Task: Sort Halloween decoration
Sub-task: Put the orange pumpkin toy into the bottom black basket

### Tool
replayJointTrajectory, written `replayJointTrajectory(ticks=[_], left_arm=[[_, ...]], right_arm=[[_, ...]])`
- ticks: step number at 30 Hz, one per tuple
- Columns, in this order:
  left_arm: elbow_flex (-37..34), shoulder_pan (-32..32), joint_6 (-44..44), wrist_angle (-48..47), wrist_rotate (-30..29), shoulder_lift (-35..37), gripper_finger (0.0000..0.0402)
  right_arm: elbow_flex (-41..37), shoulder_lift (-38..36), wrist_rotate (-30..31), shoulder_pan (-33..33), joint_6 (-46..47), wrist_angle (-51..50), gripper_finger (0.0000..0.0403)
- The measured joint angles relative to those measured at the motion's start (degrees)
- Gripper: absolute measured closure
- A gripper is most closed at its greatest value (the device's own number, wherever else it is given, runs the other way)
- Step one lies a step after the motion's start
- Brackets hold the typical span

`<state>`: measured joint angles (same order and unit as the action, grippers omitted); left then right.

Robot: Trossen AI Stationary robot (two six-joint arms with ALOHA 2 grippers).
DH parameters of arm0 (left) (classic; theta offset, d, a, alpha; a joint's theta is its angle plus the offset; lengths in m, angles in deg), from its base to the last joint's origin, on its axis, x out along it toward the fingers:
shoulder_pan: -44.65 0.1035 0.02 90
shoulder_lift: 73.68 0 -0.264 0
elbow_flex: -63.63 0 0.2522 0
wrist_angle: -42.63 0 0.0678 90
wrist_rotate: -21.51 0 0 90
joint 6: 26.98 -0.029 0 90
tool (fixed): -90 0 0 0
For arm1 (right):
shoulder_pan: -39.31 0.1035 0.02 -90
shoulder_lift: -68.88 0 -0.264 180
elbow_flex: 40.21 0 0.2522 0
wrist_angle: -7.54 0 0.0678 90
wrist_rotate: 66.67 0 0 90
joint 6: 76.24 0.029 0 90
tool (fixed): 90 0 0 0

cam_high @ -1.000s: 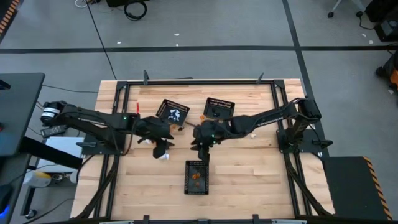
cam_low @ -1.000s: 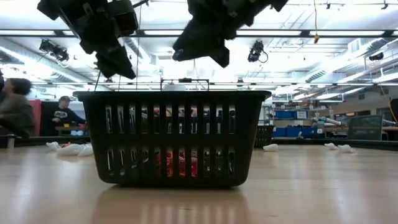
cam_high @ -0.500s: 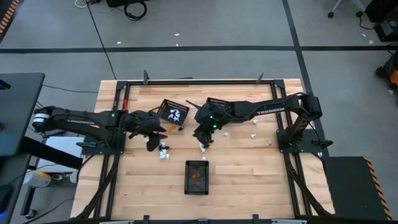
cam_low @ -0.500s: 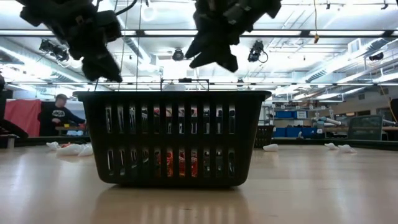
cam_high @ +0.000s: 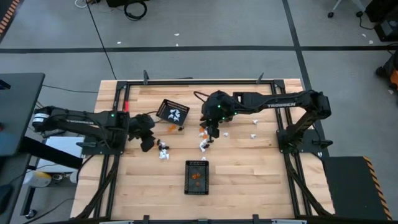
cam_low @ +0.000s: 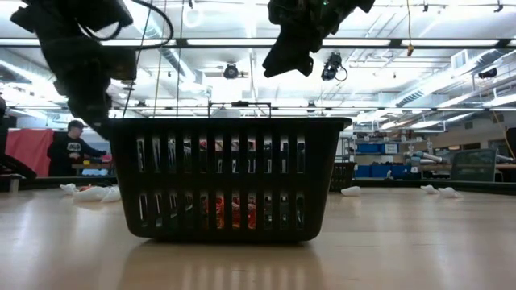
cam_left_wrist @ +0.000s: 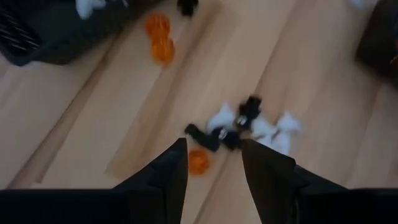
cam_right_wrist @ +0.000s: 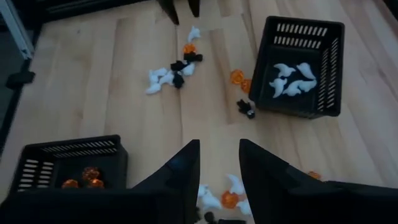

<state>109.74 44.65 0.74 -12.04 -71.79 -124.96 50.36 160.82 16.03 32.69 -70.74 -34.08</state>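
Trinkets [cam_high: 163, 151] in white, black and orange lie loose left of centre in the high view, a second cluster [cam_high: 204, 144] just right of it, while white ones already fill the basket [cam_high: 173, 112] at upper centre and orange ones the basket [cam_high: 197, 176] at lower centre, which I read as sorting by colour. I hold the left gripper [cam_left_wrist: 213, 163] parted and empty just left of the left pile, presumably lined up for a pick. My right gripper [cam_right_wrist: 218, 163], likewise apart and carrying nothing, hangs above the second cluster.
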Motion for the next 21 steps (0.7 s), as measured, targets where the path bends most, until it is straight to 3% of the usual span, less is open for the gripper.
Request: replayJointTrajectory(ticks=[6,13,21], left_arm=[[-0.1,-3.3,-4.9,-0.8,-3.8,-8.0,0.0234],[-0.1,-4.7,-10.1,2.7,-4.5,-16.0,0.0193],[0.0,-4.7,-6.9,5.3,-3.0,-21.5,0.0192]], right_arm=[[0.0,0.0,-0.5,-0.9,-0.5,-0.3,0.0286],[0.0,0.0,-0.2,-0.4,0.7,-0.8,0.0286],[0.0,0.0,-0.3,-0.3,1.9,-1.1,0.0286]])
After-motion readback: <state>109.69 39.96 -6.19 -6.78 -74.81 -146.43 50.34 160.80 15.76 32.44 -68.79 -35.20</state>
